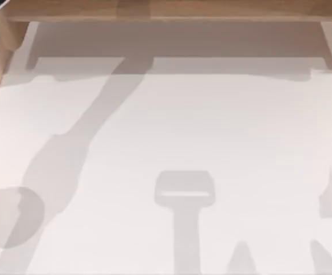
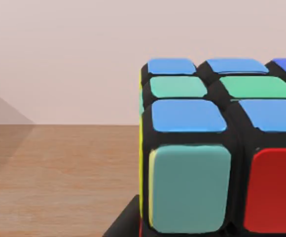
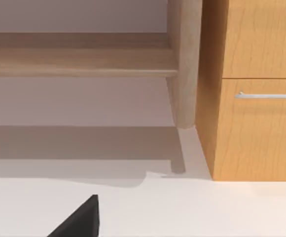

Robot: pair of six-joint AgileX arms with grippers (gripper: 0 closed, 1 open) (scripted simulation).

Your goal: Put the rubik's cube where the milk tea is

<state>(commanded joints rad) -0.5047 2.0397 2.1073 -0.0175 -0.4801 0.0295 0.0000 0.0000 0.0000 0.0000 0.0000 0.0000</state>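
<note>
The rubik's cube (image 2: 217, 148) sits very close in the left wrist view, with blue and green tiles on top and a teal and a red tile on its front. My left gripper (image 2: 148, 229) is shut on it, one black finger (image 2: 125, 224) lying against the cube's lower edge. Brown wood lies below and behind the cube. A black part of my right gripper (image 3: 79, 219) shows low over the white table (image 3: 192, 212). The milk tea is out of view.
A wooden shelf unit (image 1: 172, 11) runs along the far edge of the white table (image 1: 212, 126), which carries arm shadows. In the right wrist view, a wooden cabinet (image 3: 256, 123) with a metal drawer handle (image 3: 266, 95) stands beside a shelf post (image 3: 185, 64).
</note>
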